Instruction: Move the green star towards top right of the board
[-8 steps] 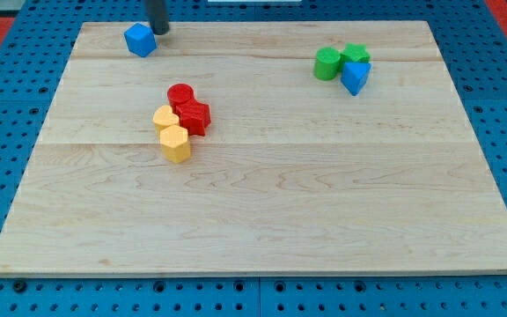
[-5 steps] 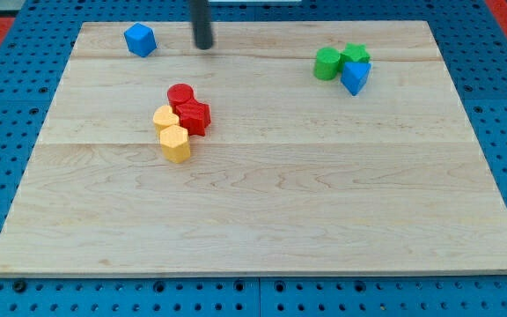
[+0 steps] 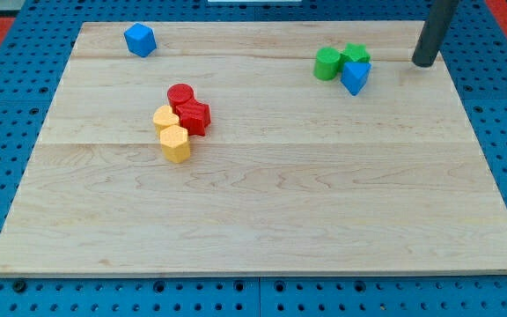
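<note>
View count: one camera view only; no second view shares the scene.
Position: raised above the desk (image 3: 262, 202), beyond the edge at the view's bottom.
Facing: angled downward toward the view's top; the far edge looks shorter than the near one.
Nearness: moderate; the whole desk nearly fills the frame.
Surround: blue pegboard (image 3: 253, 299) shows around the desk's edges.
</note>
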